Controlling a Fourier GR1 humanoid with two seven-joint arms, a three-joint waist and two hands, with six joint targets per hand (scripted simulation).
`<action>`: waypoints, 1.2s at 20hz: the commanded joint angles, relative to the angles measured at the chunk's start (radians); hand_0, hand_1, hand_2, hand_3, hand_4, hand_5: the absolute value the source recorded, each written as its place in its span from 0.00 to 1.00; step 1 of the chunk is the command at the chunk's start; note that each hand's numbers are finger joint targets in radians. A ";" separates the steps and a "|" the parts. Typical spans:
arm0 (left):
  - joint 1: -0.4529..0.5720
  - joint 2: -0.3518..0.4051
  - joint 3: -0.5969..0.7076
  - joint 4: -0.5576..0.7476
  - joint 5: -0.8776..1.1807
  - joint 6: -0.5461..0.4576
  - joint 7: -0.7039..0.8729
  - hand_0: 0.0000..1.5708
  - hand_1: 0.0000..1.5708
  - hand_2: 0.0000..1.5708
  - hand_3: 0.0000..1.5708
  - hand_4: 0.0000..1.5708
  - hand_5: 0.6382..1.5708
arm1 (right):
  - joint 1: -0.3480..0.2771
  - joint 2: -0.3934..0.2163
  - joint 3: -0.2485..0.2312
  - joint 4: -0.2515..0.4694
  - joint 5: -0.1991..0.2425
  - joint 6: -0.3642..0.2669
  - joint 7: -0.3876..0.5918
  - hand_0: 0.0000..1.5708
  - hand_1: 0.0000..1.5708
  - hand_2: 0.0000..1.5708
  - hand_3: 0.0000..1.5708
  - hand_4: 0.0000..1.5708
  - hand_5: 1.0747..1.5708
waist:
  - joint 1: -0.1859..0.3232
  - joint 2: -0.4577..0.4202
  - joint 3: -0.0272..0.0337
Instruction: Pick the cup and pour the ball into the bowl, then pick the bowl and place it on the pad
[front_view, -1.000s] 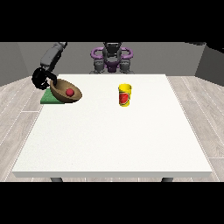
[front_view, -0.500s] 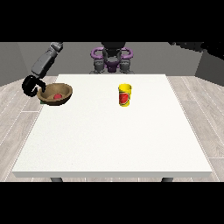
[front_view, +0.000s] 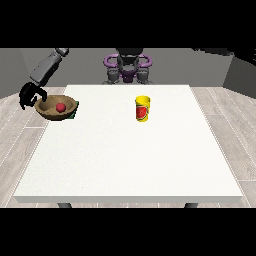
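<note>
A wide white tabletop (front_view: 130, 150) fills most of the front view, with the robot's torso (front_view: 127, 67) small at the far edge. One arm reaches out and down at the view's left, ending in a black hand (front_view: 30, 96) that hangs just past the tabletop's far left corner. Its fingers curl in a hook at the left rim of the brown bowl (front_view: 57, 108), closed on that rim as far as the view shows. The bowl sits tilted at the corner, its left side reaching out past the tabletop's edge, its opening turned toward the camera. Inside it lies the red ball (front_view: 61, 107), near the middle. Just a sliver of the green pad (front_view: 74, 115) peeks out under the bowl's right side, so the bowl lies over the pad; whether it rests flat on it cannot be told. The yellow cup (front_view: 143, 108) with a red mark on its side stands upright, well apart from the bowl, right of the tabletop's middle and toward the far side. A black hand shows at the view's upper right
</note>
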 joint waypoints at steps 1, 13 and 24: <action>0.011 -0.012 -0.012 0.014 0.022 -0.006 0.019 0.00 0.00 0.00 0.00 0.44 0.99 | 0.013 0.033 0.042 0.014 0.039 -0.009 -0.007 1.00 1.00 1.00 0.40 0.63 0.99 | -0.005 -0.042 -0.0009; 0.042 0.038 -0.023 0.132 -0.013 -0.021 0.031 0.00 0.00 0.00 0.00 0.42 0.97 | 0.008 0.013 -0.010 0.076 -0.029 -0.004 0.187 1.00 1.00 1.00 0.87 0.40 0.98 | -0.042 -0.167 -0.0015; 0.029 -0.045 -0.125 0.029 0.074 0.020 0.207 0.00 0.00 0.00 0.00 0.63 1.00 | -0.031 -0.053 0.042 0.073 0.020 0.000 0.295 0.00 0.00 0.00 0.00 0.00 0.69 | -0.029 -0.387 -0.0014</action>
